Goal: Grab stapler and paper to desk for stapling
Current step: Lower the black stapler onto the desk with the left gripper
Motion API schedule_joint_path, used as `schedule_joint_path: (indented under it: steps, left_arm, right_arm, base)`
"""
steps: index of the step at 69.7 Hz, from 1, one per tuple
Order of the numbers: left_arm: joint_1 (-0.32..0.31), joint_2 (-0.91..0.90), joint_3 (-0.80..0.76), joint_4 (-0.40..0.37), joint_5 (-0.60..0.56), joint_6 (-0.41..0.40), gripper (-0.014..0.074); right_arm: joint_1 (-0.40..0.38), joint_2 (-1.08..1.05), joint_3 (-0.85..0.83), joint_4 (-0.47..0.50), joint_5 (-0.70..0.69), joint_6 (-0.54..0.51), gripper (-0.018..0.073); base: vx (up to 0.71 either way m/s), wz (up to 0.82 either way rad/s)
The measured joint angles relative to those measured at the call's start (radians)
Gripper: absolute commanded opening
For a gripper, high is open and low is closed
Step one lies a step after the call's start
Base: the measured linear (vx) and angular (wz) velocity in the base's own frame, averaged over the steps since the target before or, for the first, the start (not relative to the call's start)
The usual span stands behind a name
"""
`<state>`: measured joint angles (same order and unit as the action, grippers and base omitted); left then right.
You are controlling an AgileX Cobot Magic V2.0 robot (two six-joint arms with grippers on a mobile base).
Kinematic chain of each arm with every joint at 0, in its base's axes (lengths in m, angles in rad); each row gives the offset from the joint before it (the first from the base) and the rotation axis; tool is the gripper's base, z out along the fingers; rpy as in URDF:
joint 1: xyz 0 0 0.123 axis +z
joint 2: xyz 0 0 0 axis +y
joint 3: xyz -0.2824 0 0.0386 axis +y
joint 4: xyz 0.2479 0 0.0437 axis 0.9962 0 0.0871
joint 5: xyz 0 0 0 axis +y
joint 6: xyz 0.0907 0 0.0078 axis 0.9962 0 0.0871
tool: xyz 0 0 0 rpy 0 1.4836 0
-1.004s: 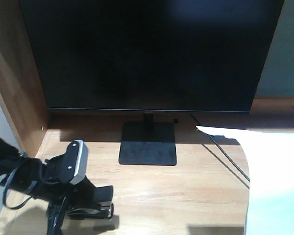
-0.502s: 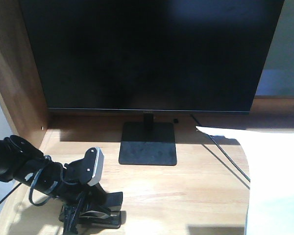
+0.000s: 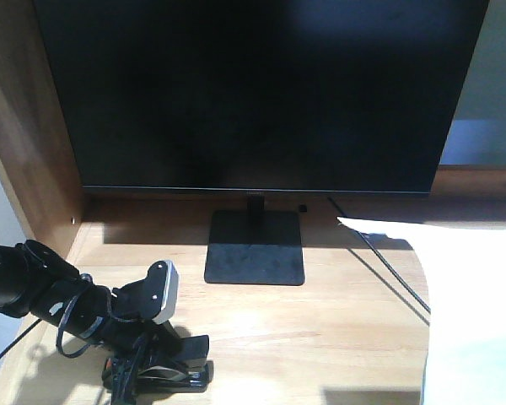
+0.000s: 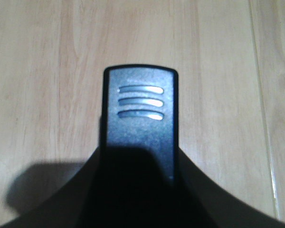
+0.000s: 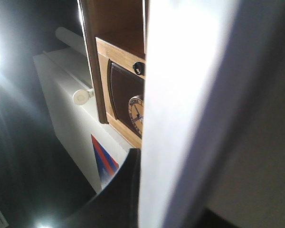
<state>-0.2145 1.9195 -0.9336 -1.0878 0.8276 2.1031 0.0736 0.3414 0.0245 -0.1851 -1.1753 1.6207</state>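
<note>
My left gripper (image 3: 152, 369) is shut on the black stapler (image 3: 173, 371), low over the front left of the honey-coloured desk (image 3: 337, 321). From the left wrist view, the stapler (image 4: 140, 109) sticks forward from between the jaws of the left gripper (image 4: 138, 159), its three silver slots facing up, over the desk planks (image 4: 38, 71). The white paper (image 3: 472, 312) hangs over the desk's right side. In the right wrist view the paper (image 5: 180, 109) is seen edge-on, clamped in my right gripper (image 5: 141, 190). One dark finger (image 5: 123, 190) presses against the sheet.
A large dark monitor (image 3: 253, 93) on a black stand (image 3: 255, 253) fills the back of the desk. A black cable (image 3: 392, 274) runs toward the paper. A wooden side panel (image 3: 25, 160) bounds the left. The right wrist view shows a shelf with a clock (image 5: 135, 114).
My left arm has swung right and lowered, bringing the stapler down close to the desk. Over the last half second it shifted only slightly. The paper has stayed where it was.
</note>
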Motion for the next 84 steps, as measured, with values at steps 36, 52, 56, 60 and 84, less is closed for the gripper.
schedule_joint_path:
  steps: [36,52,56,60,84]
  left_arm:
    - [0.000,0.000,0.000,-0.028,0.027,-0.104,0.0711]
    - [0.000,-0.015,-0.009,-0.032,0.022,-0.203,0.0707]
    - [0.000,-0.029,-0.016,-0.033,0.021,-0.209,0.0689]
    - [0.000,-0.043,-0.021,-0.034,0.027,-0.214,0.0665]
    - [0.000,-0.161,-0.023,-0.034,0.041,-0.255,0.0448]
  right_arm:
    - [0.000,0.000,0.000,0.000,0.000,0.000,-0.0005]
    - [0.000,0.000,0.000,0.000,0.000,0.000,-0.0005]
    - [0.000,0.000,0.000,0.000,0.000,0.000,-0.0005]
    - [0.000,0.000,0.000,0.000,0.000,0.000,-0.0005]
    - [0.000,0.000,0.000,0.000,0.000,0.000,-0.0005]
  base:
    - [0.00,0.00]
    - [0.00,0.00]
    - [0.00,0.00]
    - [0.00,0.00]
    - [0.00,0.00]
